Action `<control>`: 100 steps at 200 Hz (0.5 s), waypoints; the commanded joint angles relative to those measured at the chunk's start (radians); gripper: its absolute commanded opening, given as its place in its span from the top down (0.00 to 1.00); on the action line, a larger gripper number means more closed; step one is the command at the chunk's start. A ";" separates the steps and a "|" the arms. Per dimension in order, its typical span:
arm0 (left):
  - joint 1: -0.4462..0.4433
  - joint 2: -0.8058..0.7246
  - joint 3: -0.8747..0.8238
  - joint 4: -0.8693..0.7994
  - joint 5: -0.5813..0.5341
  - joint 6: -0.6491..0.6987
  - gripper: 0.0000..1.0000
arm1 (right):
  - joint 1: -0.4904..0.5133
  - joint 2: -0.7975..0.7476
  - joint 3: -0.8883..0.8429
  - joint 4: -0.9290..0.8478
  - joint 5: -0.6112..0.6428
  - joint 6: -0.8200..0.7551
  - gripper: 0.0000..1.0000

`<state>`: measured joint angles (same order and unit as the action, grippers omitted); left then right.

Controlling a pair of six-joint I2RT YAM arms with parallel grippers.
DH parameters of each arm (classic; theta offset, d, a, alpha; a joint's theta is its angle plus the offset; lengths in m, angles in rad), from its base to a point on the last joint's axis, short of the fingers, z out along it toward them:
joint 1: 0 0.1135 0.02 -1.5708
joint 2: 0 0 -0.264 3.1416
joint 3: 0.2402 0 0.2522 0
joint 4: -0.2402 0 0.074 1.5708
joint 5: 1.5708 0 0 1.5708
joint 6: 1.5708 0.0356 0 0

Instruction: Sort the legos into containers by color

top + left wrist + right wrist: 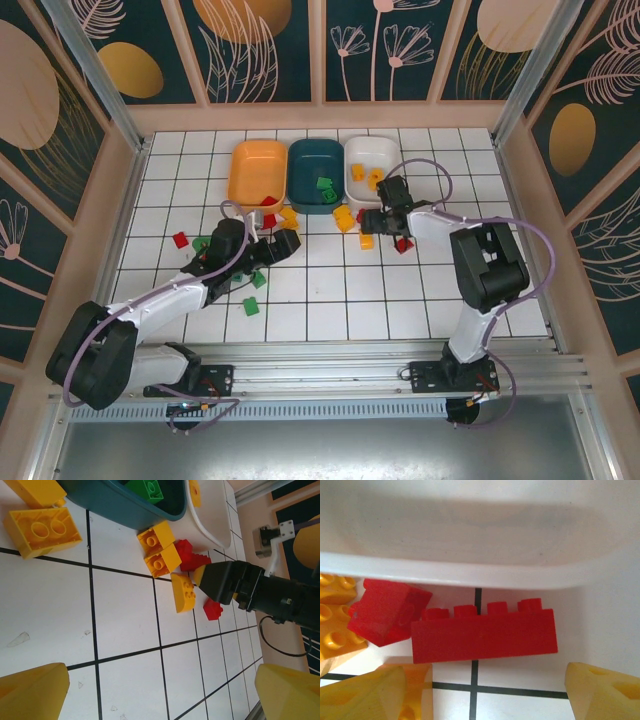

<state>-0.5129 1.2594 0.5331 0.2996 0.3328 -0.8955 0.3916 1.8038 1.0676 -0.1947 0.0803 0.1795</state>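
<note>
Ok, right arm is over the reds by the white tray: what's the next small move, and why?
Probably ease the right gripper down and close on the long red brick. Its jaws stand open, and the brick lies flat on the tile, framed between them, outside the white tray.

Bright, even overhead light on the white tiled table (330, 300); shadows soft & short, tucked under both arms. Top view sharp, walls lean outward twd the corners. Right wrist view: white tray (470, 535) wall soft w/ grey shadow, long red brick (485, 635) fairly crisp, yellow fingers (605, 690) blurred. Left wrist view sharp mid-frame, its fingers (30, 690) out of focus
</note>
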 commanded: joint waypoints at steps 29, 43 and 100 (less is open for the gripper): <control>-0.007 -0.014 0.024 0.006 -0.004 0.010 0.04 | -0.016 0.060 0.073 0.011 0.055 0.006 0.17; -0.007 -0.019 0.028 -0.010 -0.007 0.019 0.04 | -0.021 0.071 0.073 0.020 0.061 0.003 0.18; -0.007 -0.042 0.025 -0.036 -0.021 0.026 0.03 | -0.031 0.080 0.064 0.054 0.007 -0.020 0.24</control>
<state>-0.5129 1.2385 0.5335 0.2821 0.3286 -0.8913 0.3679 1.8732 1.1175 -0.1795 0.1051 0.1799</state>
